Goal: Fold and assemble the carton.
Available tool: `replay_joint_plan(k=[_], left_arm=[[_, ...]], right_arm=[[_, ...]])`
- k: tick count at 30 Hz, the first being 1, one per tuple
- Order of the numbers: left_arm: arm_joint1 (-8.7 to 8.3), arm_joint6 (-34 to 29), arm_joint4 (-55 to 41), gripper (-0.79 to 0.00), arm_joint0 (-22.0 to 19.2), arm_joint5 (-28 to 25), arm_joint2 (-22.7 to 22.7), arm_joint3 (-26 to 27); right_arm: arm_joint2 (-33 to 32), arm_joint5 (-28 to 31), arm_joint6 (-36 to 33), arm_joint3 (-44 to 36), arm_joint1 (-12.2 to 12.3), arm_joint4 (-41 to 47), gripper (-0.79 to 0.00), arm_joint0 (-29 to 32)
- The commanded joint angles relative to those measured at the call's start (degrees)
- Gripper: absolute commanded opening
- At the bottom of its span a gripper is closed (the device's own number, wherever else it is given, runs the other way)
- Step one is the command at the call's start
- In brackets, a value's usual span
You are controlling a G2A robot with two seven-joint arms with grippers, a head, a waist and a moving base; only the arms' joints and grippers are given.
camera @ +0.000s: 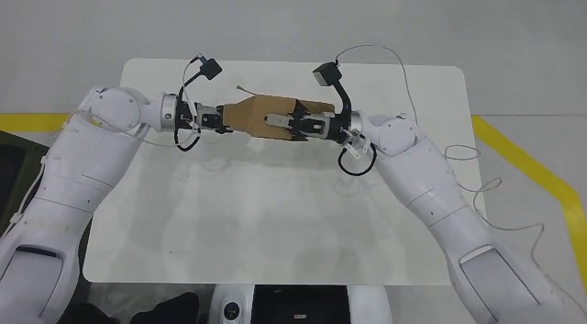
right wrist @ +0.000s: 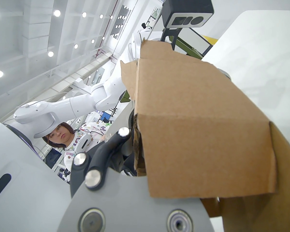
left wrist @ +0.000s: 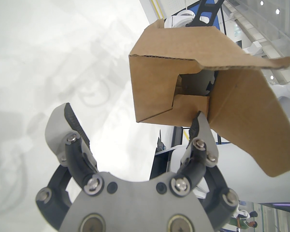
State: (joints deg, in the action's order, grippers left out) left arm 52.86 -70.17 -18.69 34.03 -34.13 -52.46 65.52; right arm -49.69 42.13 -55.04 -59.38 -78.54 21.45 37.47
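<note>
One carton (camera: 257,111) between left claw (camera: 221,121) and right claw (camera: 281,122).

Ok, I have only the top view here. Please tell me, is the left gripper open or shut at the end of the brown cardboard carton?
Observer: Open. In the left wrist view the left gripper is spread wide, and one fingertip sits against the lower edge of the brown cardboard carton.
Operator: Is that end of the carton closed?
Observer: No. A dark gap shows between the flaps, and one long flap sticks out sideways.
Operator: And how does the right gripper hold?
Observer: In the right wrist view a carton wall lies across the right gripper, so I cannot tell.
</note>
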Motion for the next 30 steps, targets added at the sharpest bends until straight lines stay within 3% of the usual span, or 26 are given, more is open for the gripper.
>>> replay_joint_plan(k=[1, 14, 30], left_arm=[[-0.13, 1.4, 1.0, 0.000, -0.5, -0.9, -0.9, -1.6], [0.01, 4.1, 1.5, 0.000, -3.1, -0.9, -3.1, -7.6], [0.57, 1.1, 1.2, 0.000, -1.3, -0.9, -1.6, -4.1]], right_arm=[[-0.1, -0.3, -0.4, 0.3, 0.0, -0.1, -0.785, 0.1], [1.4, -2.4, -6.1, 0.3, -0.3, 1.7, -0.785, 0.4], [0.6, -0.6, -3.9, 1.1, -0.7, 1.5, -0.785, -0.5]])
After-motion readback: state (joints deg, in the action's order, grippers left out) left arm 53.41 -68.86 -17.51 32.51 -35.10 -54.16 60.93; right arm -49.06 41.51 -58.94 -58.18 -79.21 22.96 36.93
